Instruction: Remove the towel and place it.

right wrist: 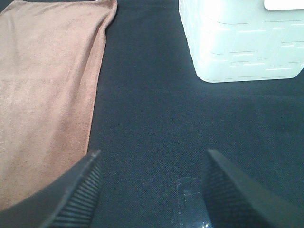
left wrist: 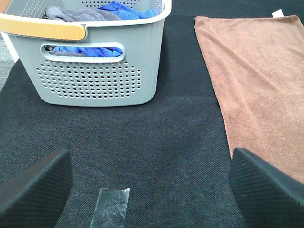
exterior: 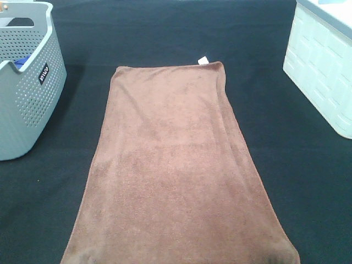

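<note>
The left gripper (left wrist: 149, 190) has its two dark ribbed fingers (left wrist: 33, 187) spread wide apart with nothing between them, hovering over the black mat (left wrist: 156, 142); only the finger ends show, cut off by the frame. The right gripper (right wrist: 152, 190) likewise stands parted and empty, its two fingers (right wrist: 76, 194) also cropped, one of them over the towel's edge. Neither arm appears in the high view. Below each gripper lies one strip of clear tape (left wrist: 113, 206) stuck to the mat, the right one (right wrist: 190, 199) partly covered by a finger. The single reddish-brown towel (exterior: 176, 176) lies spread flat in the middle of the mat, between the two containers; its near end runs out of the high view, and one small white tag (exterior: 202, 60) sits at its far corner. To the left stands one grey perforated basket (left wrist: 95, 80), cropped at the frame, holding blue cloth (left wrist: 126, 9) and grey cloth (left wrist: 76, 14), how many pieces I cannot tell. To the right stands one white bin (right wrist: 242, 42), its top cut off.
</note>
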Robot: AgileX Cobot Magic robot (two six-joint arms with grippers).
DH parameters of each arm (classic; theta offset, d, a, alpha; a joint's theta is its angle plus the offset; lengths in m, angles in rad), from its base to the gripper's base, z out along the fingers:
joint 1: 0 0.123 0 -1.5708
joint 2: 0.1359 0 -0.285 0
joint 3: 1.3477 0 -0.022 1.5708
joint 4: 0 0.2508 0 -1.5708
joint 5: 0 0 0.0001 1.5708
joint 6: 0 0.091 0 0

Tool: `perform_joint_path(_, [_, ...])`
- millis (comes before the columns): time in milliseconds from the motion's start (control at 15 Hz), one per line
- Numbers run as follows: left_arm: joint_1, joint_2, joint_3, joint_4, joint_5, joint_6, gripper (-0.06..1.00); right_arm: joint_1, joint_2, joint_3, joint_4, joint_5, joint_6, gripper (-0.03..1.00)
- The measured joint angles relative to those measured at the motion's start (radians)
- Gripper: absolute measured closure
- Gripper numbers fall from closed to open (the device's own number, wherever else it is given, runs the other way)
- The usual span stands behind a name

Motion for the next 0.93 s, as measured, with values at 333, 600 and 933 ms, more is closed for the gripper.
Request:
perform_joint_path(333, [0.000, 0.000, 0.000, 0.000, -0.001, 0.000, 0.10, 0.000, 0.000, 0.000, 0.000, 0.000, 0.000, 0.36])
perform_joint_path(600, [0.000, 0.000, 0.000, 0.000, -0.001, 0.000, 0.10, 0.000, 0.000, 0.000, 0.000, 0.000, 0.000, 0.36])
perform_joint_path(933, [0.000, 0.000, 0.000, 0.000, -0.001, 0.000, 0.10, 0.000, 0.000, 0.000, 0.000, 0.000, 0.000, 0.36])
